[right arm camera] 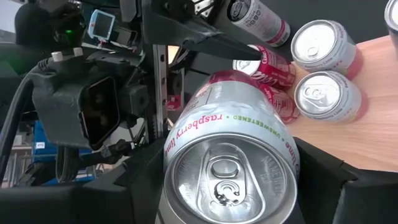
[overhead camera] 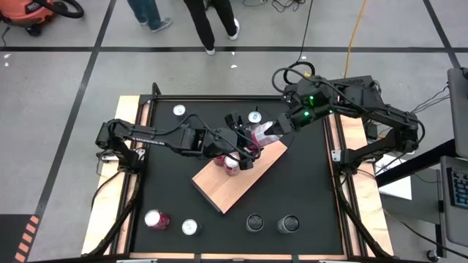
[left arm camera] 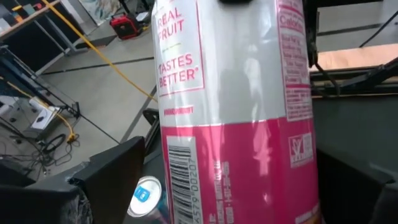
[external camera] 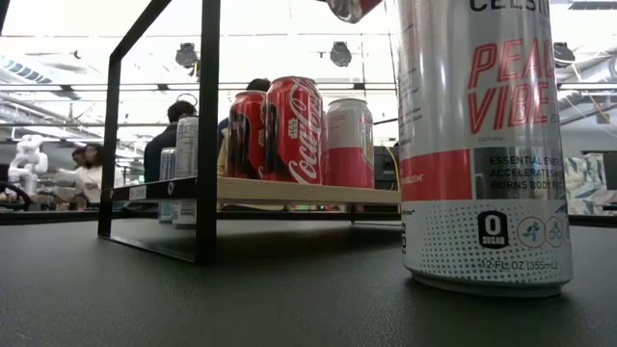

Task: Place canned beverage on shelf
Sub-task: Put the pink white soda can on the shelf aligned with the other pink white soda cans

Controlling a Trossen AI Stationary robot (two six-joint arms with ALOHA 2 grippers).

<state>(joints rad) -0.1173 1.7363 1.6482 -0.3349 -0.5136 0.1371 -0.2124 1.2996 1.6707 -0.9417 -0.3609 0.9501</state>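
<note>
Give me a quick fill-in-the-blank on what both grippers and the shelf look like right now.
1. The right gripper has its jaws closed on a can labelled ___ unsweetened.
2. The left gripper has its jaws standing ___ on either side of that can.
3. On the shelf, the red cans carry the brand name ___.
Missing words: raspberry; open; Coca-Cola.

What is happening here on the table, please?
Two dark robot arms meet over the light-brown wooden shelf board. The right gripper holds a silver-and-pink raspberry drink can above the board's far end. The left gripper stands open right beside that can. Several cans, among them red cola cans, already stand on the shelf. More cans wait on the black tabletop.
</note>
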